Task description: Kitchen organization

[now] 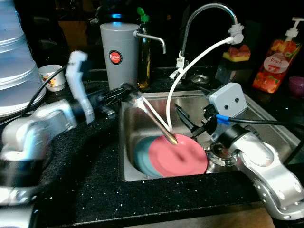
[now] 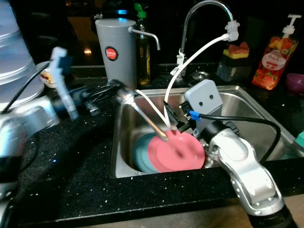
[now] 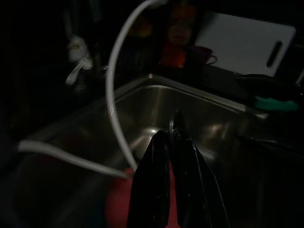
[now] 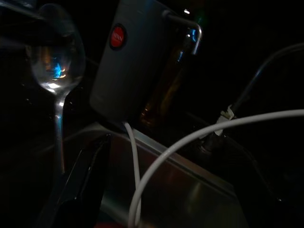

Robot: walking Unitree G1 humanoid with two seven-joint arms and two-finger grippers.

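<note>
Black speckled surface (image 1: 95, 185) runs along the near edge of the steel sink (image 1: 256, 118), and both silver arms reach over it toward the basin. Inside the sink, at its near-left part, a pink plate (image 1: 183, 156) lies on top of a teal plate (image 1: 140, 156), the teal one showing past the pink one's left rim. Right of the plates, well above the basin, the right hand (image 1: 190, 124) is held level with its black fingers spread apart and nothing between them, its tips well above the pink plate's height. At the sink's left rim the left hand (image 1: 124, 92) is clenched on the bowl end of a metal spoon (image 1: 154, 118), whose handle points out over the basin, its tip in the air above the pink plate; the right wrist view shows the spoon's bowl held up with the handle running downward. A white hose (image 1: 190, 66) loops from the faucet (image 1: 209, 19) down into the sink, passing just beside the spoon's tip. Behind the sink's far-left corner stands a grey dispenser (image 1: 119, 52) with a red round label, and a green-capped bottle (image 1: 143, 52) stands just beside it. Left of the sink, a small white cup (image 1: 50, 76) sits on the surface. Past the sink's far-right corner are a sponge holder (image 1: 235, 59) and an orange soap pump bottle (image 1: 278, 59).
</note>
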